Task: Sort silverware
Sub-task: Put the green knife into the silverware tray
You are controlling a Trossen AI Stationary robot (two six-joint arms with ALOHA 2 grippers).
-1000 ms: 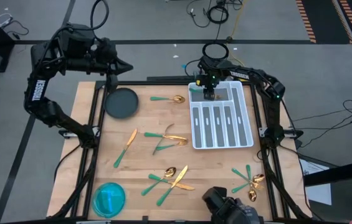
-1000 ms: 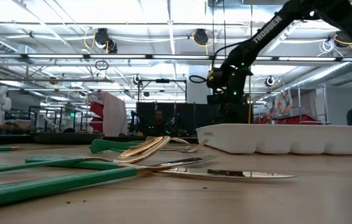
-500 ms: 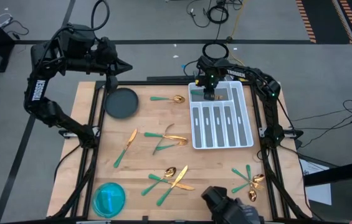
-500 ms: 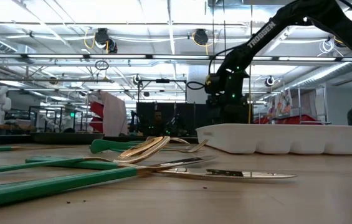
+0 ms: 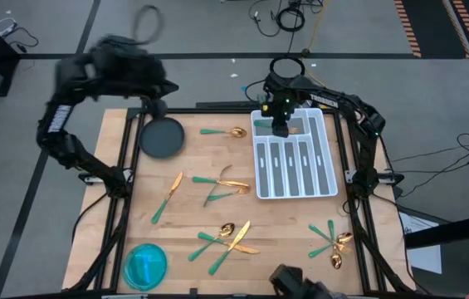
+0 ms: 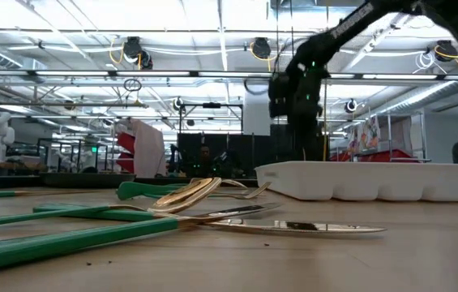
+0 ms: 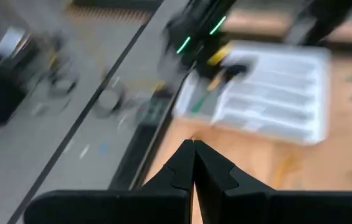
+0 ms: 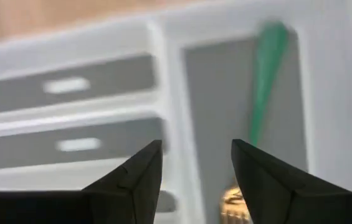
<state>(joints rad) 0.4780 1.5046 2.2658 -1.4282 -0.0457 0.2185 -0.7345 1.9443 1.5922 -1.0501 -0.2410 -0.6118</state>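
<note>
High view puts the right pincer (image 5: 280, 126) over the white divided tray (image 5: 332, 166), above the cross compartment at the tray's far end. In the right wrist view its fingers are spread and hold nothing. Directly under them one piece of silverware (image 8: 264, 68) lies flat in that compartment. Its teal handle runs along the compartment, crosswise to the tray's long slots, and its gold head sits by one fingertip.

The nearest loose piece is probably a spoon (image 5: 222, 131) on the tabletop just off the tray's left side, beside the same far end. Its long axis is crosswise to the slots, with the gold head toward the tray. The right arm is much the nearer to it, so a pick would likely mean a short shift off the tray's left edge and closing across the handle.

The left pincer (image 5: 158, 106) hangs well to the tray's left, past the dark plate (image 5: 161, 137). Its fingers are pressed together and empty in the left wrist view.

- **In the tray:** one piece that I can be sure of.
- **Loose on the tabletop:** about ten pieces.
  - the spoon
  - a lone knife (image 5: 166, 198)
  - three crossed pieces left of the tray's middle
  - roughly three in a heap off its near left corner
  - roughly three off its near right corner
- **Other items:** one dark plate and one blue bowl (image 5: 145, 264).
</note>
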